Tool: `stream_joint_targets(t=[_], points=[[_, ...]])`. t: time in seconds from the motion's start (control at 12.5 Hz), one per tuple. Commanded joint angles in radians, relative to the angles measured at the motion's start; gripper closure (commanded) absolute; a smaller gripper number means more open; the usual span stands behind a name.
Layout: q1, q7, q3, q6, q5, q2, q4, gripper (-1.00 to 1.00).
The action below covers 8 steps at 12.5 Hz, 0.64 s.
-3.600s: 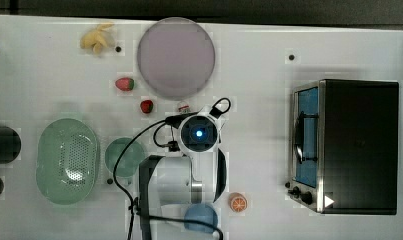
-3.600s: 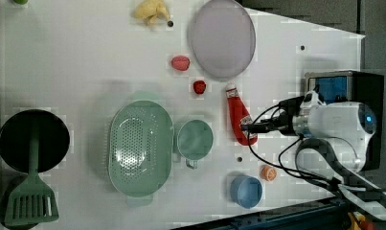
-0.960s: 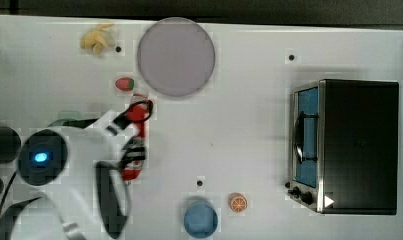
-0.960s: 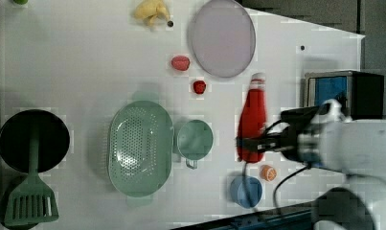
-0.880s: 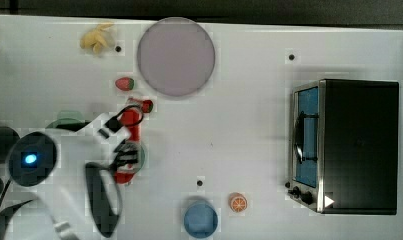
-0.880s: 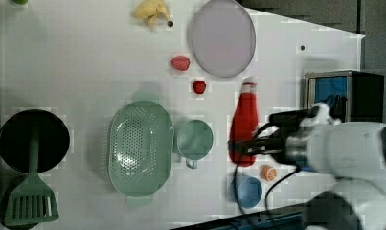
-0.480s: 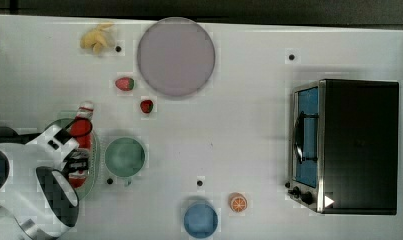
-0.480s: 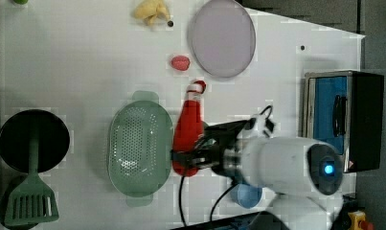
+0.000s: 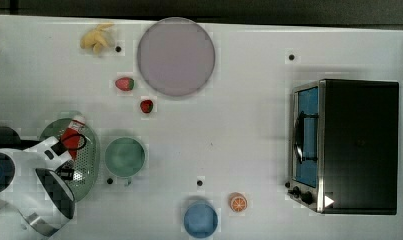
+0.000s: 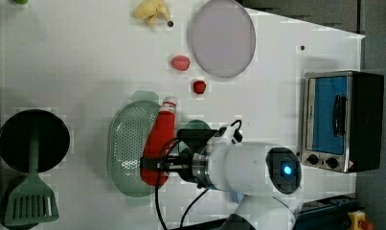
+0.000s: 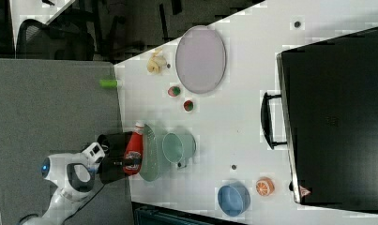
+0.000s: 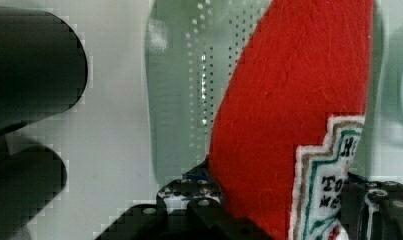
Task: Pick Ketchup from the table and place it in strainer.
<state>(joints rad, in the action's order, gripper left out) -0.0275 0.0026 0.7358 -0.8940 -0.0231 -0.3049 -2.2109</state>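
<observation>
Over the strainer (image 10: 126, 143) I have the gripper (image 10: 150, 165) clamped partway closed on the lower body of the Ketchup (image 10: 158, 143), its jaws pressing either side of the red bottle. From the left view the bottle lies tilted along the strainer's right side, white cap (image 10: 170, 101) pointing toward the far end near the basket's rim, base toward the arm. I cannot tell whether the bottle touches the strainer's floor or hangs just above it.

On my wrist view the Ketchup (image 12: 289, 115) is close against the lens, with the strainer's perforated bottom (image 12: 199, 85) behind it. A white-bordered label (image 12: 334, 185) sits on the bottle; I can make out black letters, something like "H" on one line and "TO" below, but not the full wording.

From the top view the teal bowl (image 9: 124, 156) sits just beside the strainer (image 9: 89, 155) on the top view's right, and the Ketchup (image 9: 71, 137) shows above the strainer's upper end.
</observation>
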Motion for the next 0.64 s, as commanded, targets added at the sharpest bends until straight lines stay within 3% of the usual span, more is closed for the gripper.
stream_joint_targets(t=[0.08,0.32,0.4,0.64], points=[[-0.026,0.089,-0.004,-0.087,0.023,-0.055,0.015,-0.26],[-0.029,0.089,-0.025,-0.094,0.077,-0.096,0.014,-0.88],[-0.029,0.089,-0.024,-0.097,0.077,-0.093,0.018,-1.00],[-0.018,0.094,-0.027,-0.094,0.074,-0.049,0.029,-1.00]])
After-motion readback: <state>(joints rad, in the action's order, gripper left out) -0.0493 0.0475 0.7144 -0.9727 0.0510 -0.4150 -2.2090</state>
